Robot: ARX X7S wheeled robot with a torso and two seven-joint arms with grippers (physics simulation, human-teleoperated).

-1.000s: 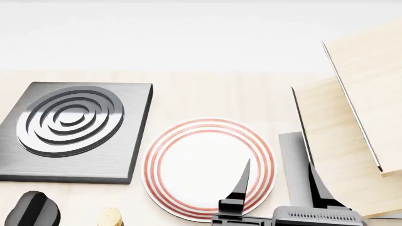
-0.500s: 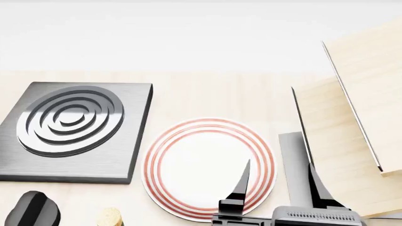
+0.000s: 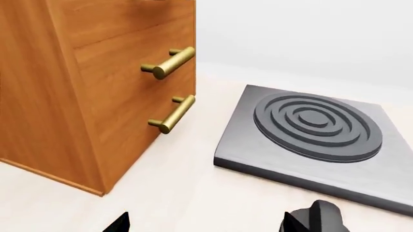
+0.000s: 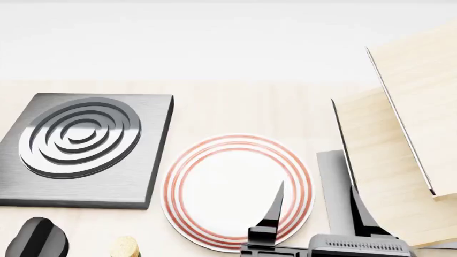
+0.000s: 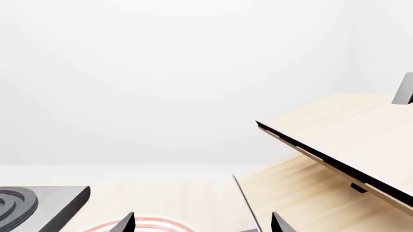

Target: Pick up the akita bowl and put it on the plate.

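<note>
Big pale table [image 4: 236, 107] fills the head view, and everything is placed off the plate [image 4: 228, 187]. The wooden cabinet [image 3: 84, 87] with brass handles shows only in the left wrist view, beside the burner [image 4: 78, 144], which sits just left of the plate. Slanted light wood panels [image 4: 407, 139] rise on the plate's right.

The plate itself is bare, white, red-ringed, and it's the drop spot. The right gripper [image 4: 314, 206] hangs over its right edge, fingers spread apart, nothing between them. The left gripper [image 3: 206, 223] barely shows two dark tips set wide apart near the burner, also empty.

And the bowl? Not in any view, so which way it lies from either gripper can't be told. The right arm is the nearer one to the plate.
</note>
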